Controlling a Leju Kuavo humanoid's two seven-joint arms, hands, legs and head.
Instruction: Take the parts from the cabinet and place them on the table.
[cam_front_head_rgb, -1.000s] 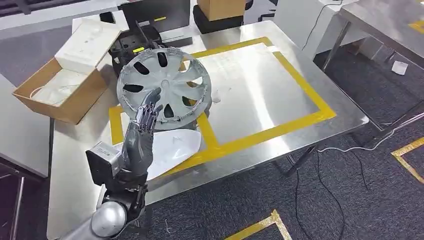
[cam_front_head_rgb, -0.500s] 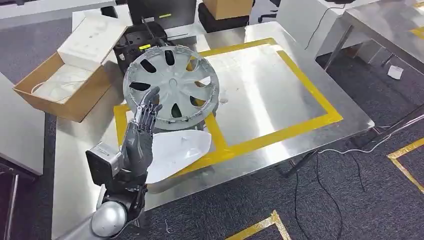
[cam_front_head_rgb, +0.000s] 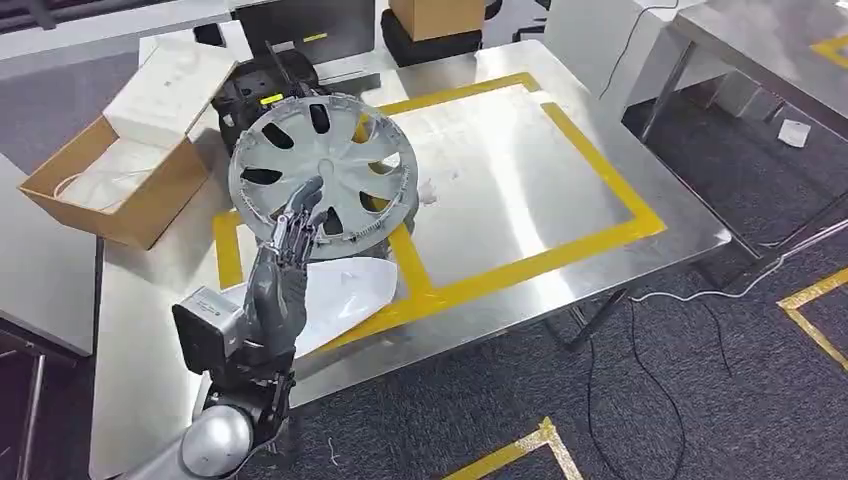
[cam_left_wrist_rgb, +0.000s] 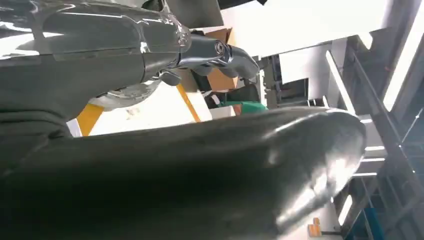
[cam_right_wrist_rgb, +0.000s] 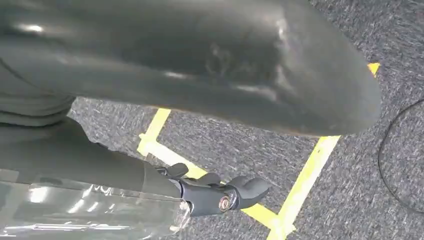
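**Wheel cover on the table beyond the left hand**

Steel table (cam_front_head_rgb: 560, 150) is the largest thing, with a yellow tape rectangle (cam_front_head_rgb: 600, 165) marked on its top. On its far left corner sits one open cardboard box (cam_front_head_rgb: 120, 180), and to its right one black case (cam_front_head_rgb: 250, 90).

One grey wheel cover (cam_front_head_rgb: 320, 165), round with dark slots, is the part that the task concerns. It is tilted up on its edge, its face turned toward the robot, above the left side of the tape. Whether its lower rim already touches the table I cannot tell. Being round, it has no long axis; what matters is its flat face, which must come down to lie on the steel.

One white curved part (cam_front_head_rgb: 345, 295) lies flat on the table just below the cover, near the front edge.

Left hand (cam_front_head_rgb: 290, 235) is raised with its fingers (cam_front_head_rgb: 300, 205) pointing up in front of the lower left of the cover's face. I judge that it holds nothing. The cover is directly beyond and above this hand, so the left arm is the nearer one.

Right hand (cam_right_wrist_rgb: 215, 192) hangs over the carpet floor (cam_right_wrist_rgb: 350, 165), its fingers loosely apart, holding nothing.
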